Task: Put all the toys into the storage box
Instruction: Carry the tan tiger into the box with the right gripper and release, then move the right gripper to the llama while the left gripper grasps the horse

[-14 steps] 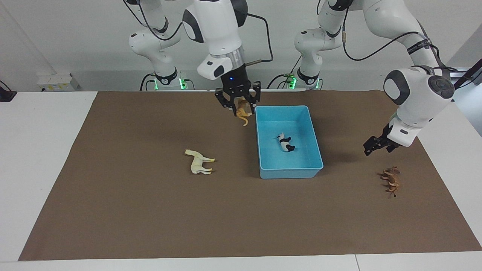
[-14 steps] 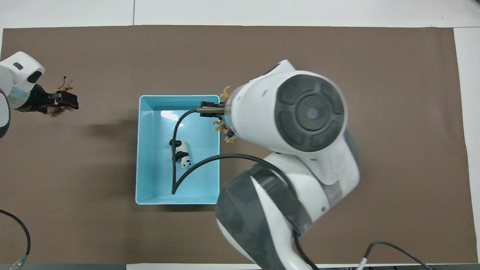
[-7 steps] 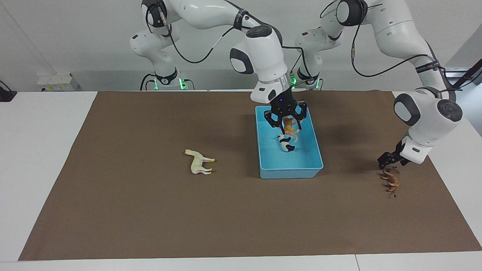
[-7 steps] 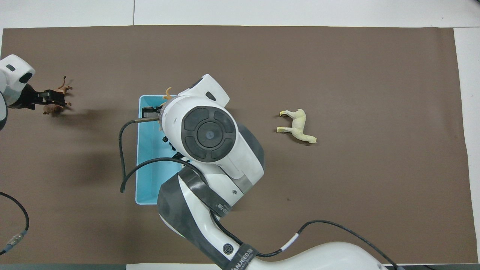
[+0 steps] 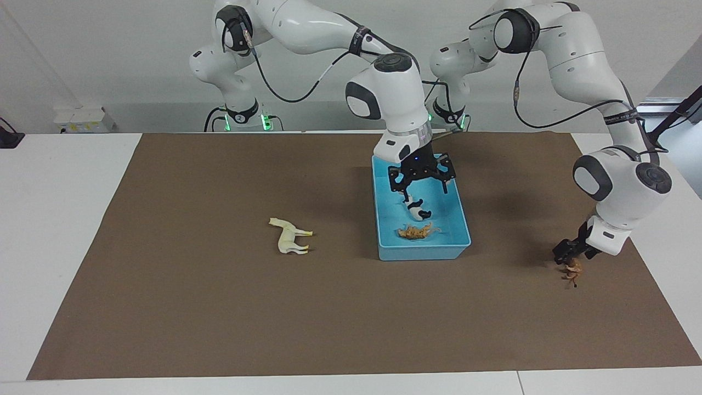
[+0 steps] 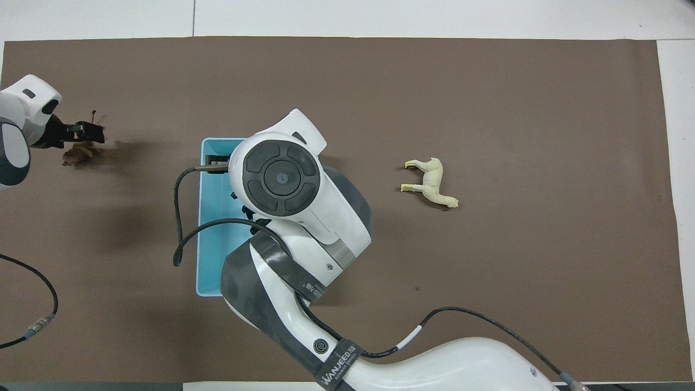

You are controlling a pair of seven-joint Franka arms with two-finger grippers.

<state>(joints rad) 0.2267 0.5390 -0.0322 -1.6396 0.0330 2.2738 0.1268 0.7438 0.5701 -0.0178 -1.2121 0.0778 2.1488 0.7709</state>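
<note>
Tiger (image 5: 417, 232) has left the right tool (image 5: 420, 181) since half a second ago: then it hung between the fingers, now it lies on its side on the floor of the storage box (image 5: 422, 252). Left tool (image 5: 570, 253) has come lower onto the lion (image 5: 572, 270).

Clock readings are from the facing view.

- Right tool: over the storage box, jaws spread wide and holding nothing. The panda (image 5: 418, 210) is at its 6 o'clock, lying on the box floor. The tiger is at 6 o'clock of the panda, by the wall farthest from the robots. Two of the four toys are in.
- Horse (image 5: 290, 237): on its side on the desk (image 5: 219, 307), at about 8 o'clock of the right tool and well apart from the box, toward the right arm's end. Its long axis runs roughly 11 to 5, legs toward 3. Judgement: the right arm is the nearer one, and closing across the body would need the jaws turned to about 2–8.
- Lion: farthest out, toward the left arm's end, well apart from the box at its 4 o'clock. The left tool is right at its nearer end, with the lion at the tool's 6 o'clock and its long axis near 12–6. Whether the tool has hold of it, I cannot tell. In the overhead view the left tool (image 6: 81, 130) covers part of the lion (image 6: 79, 155).
- Judgement: the carry to the box would run toward 10 o'clock.
</note>
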